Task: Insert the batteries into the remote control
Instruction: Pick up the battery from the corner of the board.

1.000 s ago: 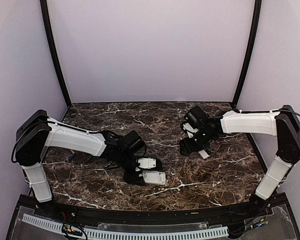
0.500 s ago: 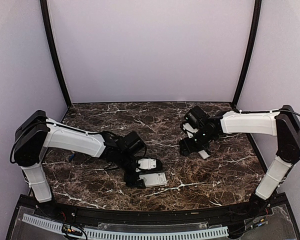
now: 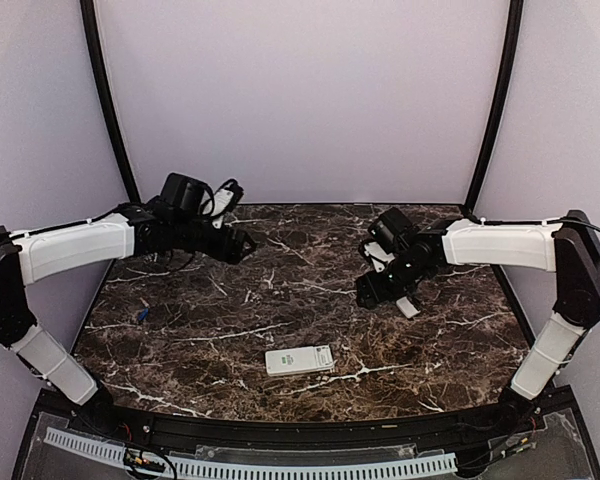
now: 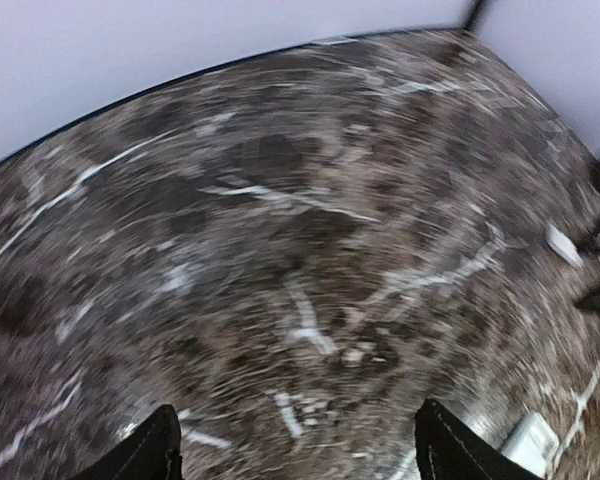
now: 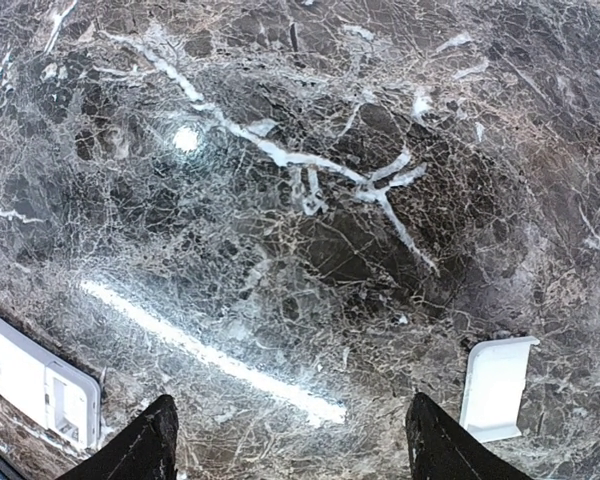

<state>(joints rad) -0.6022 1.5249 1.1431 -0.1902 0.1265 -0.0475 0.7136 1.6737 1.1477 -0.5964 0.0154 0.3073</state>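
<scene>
The remote control [image 3: 298,360] lies flat and alone on the marble near the front middle; the right wrist view catches its end [image 5: 35,385] at the lower left edge. My left gripper [image 3: 240,245] is up at the back left, far from it, open with nothing between its fingers [image 4: 305,455]; that view is blurred. My right gripper [image 3: 373,292] hovers over the right middle of the table, open and empty [image 5: 295,445]. A small white cover plate [image 3: 408,308] lies just right of it [image 5: 495,388]. A blue battery is in view on the table's left side.
A tiny blue battery [image 3: 140,314] lies on the table's left side. Black frame posts [image 3: 110,110] and pale walls close in the back and sides. The dark marble table [image 3: 280,290] ends at a black curved front rim.
The left gripper opened and let go of the remote control. The left arm then swung up and away to the back left. The remote stays on the table; the right arm barely moved.
</scene>
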